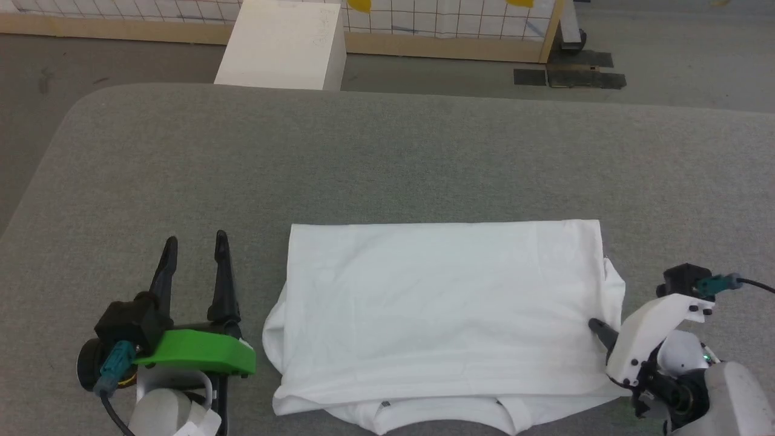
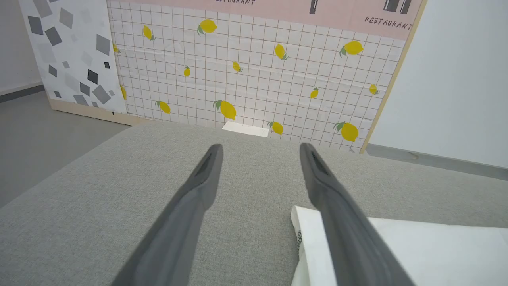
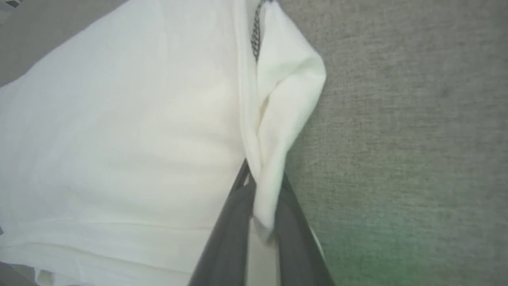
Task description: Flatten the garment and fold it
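Note:
The garment is a white shirt lying folded into a wide rectangle on the grey table, its collar at the near edge. My right gripper is at the garment's right edge; in the right wrist view a fold of the white fabric is pinched between its two dark fingers, so the right gripper is shut on the garment. My left gripper is above the table left of the garment, open with nothing between its fingers. In the left wrist view the left gripper shows a garment corner beside its right finger.
The grey fabric table stretches far behind and to both sides of the garment. A rigid white box stands on the floor past the far edge. A tiled lemon-print panel stands behind it.

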`<state>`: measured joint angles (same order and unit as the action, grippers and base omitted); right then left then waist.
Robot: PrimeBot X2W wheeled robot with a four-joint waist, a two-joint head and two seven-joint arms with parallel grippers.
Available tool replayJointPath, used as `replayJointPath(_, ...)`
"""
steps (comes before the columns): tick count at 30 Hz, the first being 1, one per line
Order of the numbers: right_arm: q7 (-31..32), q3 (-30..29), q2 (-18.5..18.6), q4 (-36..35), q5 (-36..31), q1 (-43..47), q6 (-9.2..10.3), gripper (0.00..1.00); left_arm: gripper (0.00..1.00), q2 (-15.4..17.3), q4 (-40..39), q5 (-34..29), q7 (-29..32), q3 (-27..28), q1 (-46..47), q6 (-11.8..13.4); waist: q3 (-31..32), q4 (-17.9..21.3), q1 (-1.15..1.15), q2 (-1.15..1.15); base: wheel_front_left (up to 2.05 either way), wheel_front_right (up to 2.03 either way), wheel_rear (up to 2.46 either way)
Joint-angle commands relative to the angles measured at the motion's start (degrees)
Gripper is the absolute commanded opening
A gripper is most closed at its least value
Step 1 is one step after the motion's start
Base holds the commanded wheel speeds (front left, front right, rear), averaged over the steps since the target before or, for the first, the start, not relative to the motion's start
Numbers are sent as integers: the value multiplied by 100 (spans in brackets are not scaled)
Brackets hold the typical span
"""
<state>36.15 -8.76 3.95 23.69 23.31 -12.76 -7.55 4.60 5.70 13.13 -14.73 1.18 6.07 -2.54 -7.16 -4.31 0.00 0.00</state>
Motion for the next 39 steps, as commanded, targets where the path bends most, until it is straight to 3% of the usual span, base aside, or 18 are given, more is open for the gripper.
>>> replayJointPath(1, -38, 56, -107, 25, -28, 186, 6, 0, 100, -50, 9, -40, -27, 34, 3, -39, 10, 21, 0, 0, 0, 0, 0)
replayJointPath(5, -344, -276, -107, -278, -343, 316, 6, 0, 100, -93, 6, -81, -27, 75, -62, -56, 31, 59, 0, 0, 0, 0, 0)
replayJointPath(14, -738, -1767, -107, -901, -1467, 689, 6, 0, 100, -143, 13, -124, -27, 85, -110, -101, 24, 109, 0, 0, 0, 0, 0)
replayJointPath(19, -806, -1902, -107, -1242, -1688, 752, 6, 0, 100, -155, 38, -150, -27, 72, -110, -118, 28, 139, 0, 0, 0, 0, 0)
replayJointPath(24, -549, -1284, -107, -2119, -1561, 1004, 6, 0, 100, -161, 102, -166, -27, 35, -129, -142, 104, 135, 0, 0, 0, 0, 0)
replayJointPath(32, 282, 710, -107, -3864, -1381, 1241, 6, 0, 100, -167, 136, -183, -27, -14, -155, -166, 162, 84, 0, 0, 0, 0, 0)
replayJointPath(36, 497, 1803, -107, -3953, -1471, 923, 6, 0, 100, -168, 135, -180, -27, -29, -119, -178, 96, 17, 0, 0, 0, 0, 0)
replayJointPath(39, 524, 2593, -107, -3438, -1365, 514, 6, 0, 100, -170, 158, -162, -27, -80, -22, -191, -30, -115, 0, 0, 0, 0, 0)
